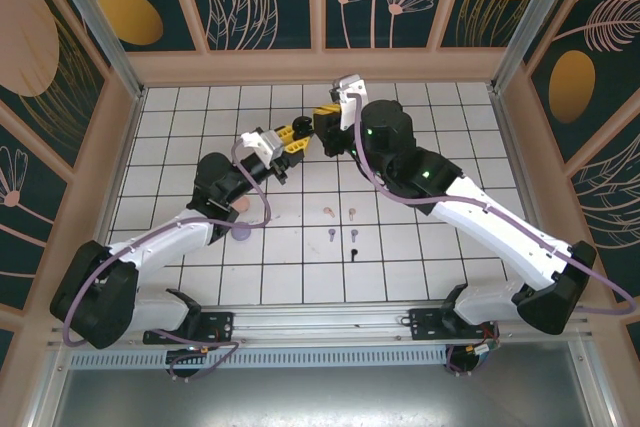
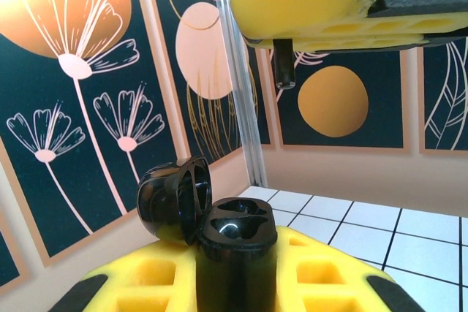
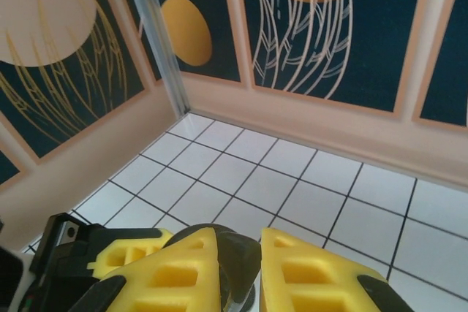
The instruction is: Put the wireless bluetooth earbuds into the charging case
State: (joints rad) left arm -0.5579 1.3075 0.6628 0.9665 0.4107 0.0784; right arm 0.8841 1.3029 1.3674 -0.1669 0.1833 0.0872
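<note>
Left gripper [image 2: 235, 286]: jaws clamped on a glossy black plastic charging case [image 2: 235, 242], which stands upright with its lid swung open.

Right gripper [image 2: 322, 5]: yellow pads pinched narrow on a black stemmed earbud [image 2: 284, 71], stem pointing down. It hangs above the case and is not touching it.

White tiled table [image 1: 450, 147], nearer the arm bases than the case:
- first pale pink earbud [image 1: 328, 212] and second pale pink earbud [image 1: 352, 212]
- first lilac purple earbud [image 1: 330, 233] and second lilac purple earbud [image 1: 354, 235]
- loose black earbud [image 1: 354, 253], farthest from the case
</note>
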